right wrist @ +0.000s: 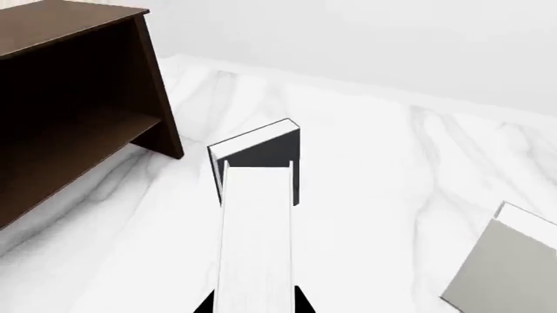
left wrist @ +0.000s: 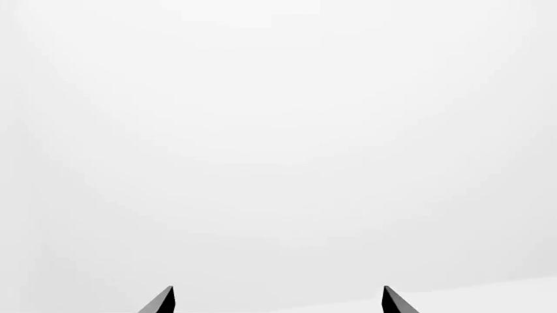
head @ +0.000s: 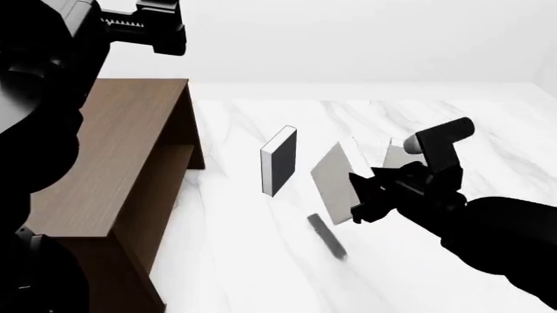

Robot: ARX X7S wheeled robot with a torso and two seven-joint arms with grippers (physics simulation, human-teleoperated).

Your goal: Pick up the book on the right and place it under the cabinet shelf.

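Your right gripper grips the book, lifted off the worktop; carrying it under the cabinet shelf remains.

A black-covered book stands upright on the white marbled bench. Another pale book stands well apart from the black-covered book.

The right end effector covers the held book's near edge. The second pale book is cut off by the frame. The cabinet's near end is hidden.
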